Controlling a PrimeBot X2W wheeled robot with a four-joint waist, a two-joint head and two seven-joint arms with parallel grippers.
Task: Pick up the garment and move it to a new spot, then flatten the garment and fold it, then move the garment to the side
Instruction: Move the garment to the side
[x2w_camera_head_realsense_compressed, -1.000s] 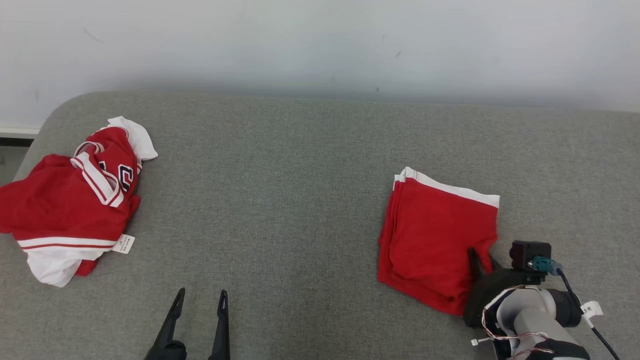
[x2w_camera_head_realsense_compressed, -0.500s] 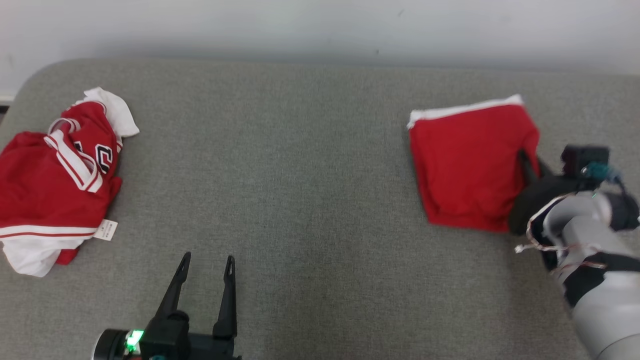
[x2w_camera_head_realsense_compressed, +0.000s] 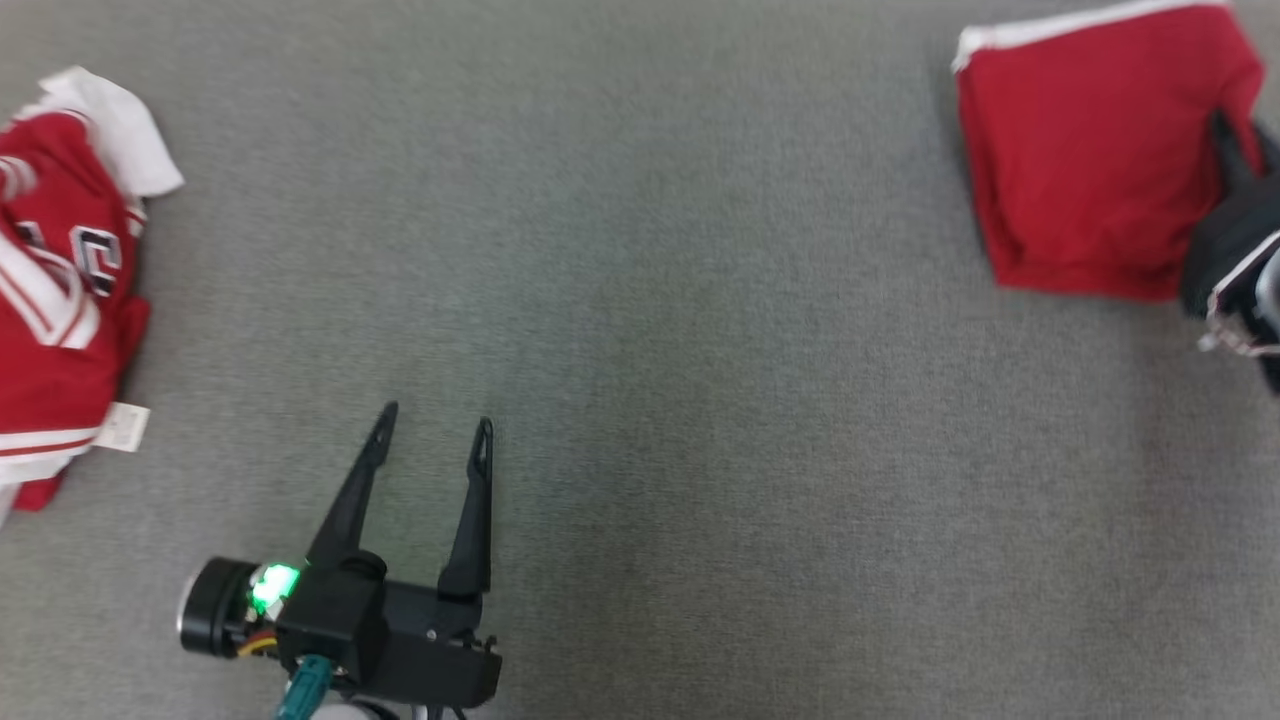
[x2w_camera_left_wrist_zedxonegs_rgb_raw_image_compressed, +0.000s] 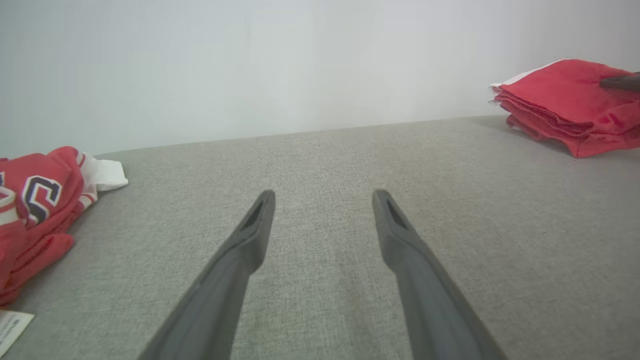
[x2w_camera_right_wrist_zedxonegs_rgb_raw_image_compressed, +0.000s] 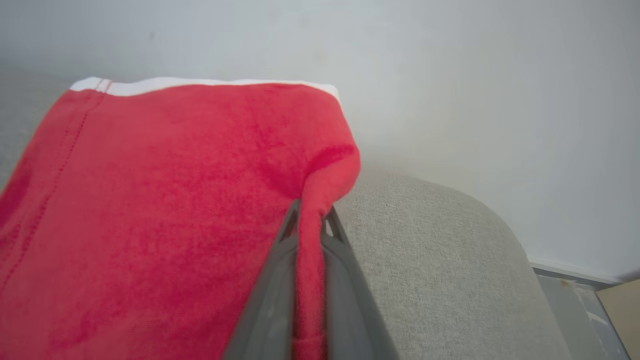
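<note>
The folded red garment (x2w_camera_head_realsense_compressed: 1085, 170) with a white hem lies at the upper right of the grey surface, and it also appears as a folded stack (x2w_camera_left_wrist_zedxonegs_rgb_raw_image_compressed: 565, 102) in the left wrist view. My right gripper (x2w_camera_head_realsense_compressed: 1225, 135) is shut on its right edge; the right wrist view has a ridge of the red garment (x2w_camera_right_wrist_zedxonegs_rgb_raw_image_compressed: 150, 210) pinched between the two fingers (x2w_camera_right_wrist_zedxonegs_rgb_raw_image_compressed: 280, 260), near my right gripper (x2w_camera_right_wrist_zedxonegs_rgb_raw_image_compressed: 310, 215). My left gripper (x2w_camera_head_realsense_compressed: 432, 422) stands open over bare fabric at the lower left, fingers (x2w_camera_left_wrist_zedxonegs_rgb_raw_image_compressed: 250, 235) wide apart with nothing between them.
A crumpled red and white jersey (x2w_camera_head_realsense_compressed: 60, 290) with a tag lies at the far left, also seen as the jersey (x2w_camera_left_wrist_zedxonegs_rgb_raw_image_compressed: 35, 200) in the left wrist view. The grey padded surface (x2w_camera_head_realsense_compressed: 650, 350) spreads wide between the two garments. Its rounded corner (x2w_camera_right_wrist_zedxonegs_rgb_raw_image_compressed: 475, 215) and a white wall lie beyond.
The head camera has tilted down, shifting the whole picture. My right gripper has shut on the folded garment's edge and carried it toward the far right of the surface. The left gripper stays open.
</note>
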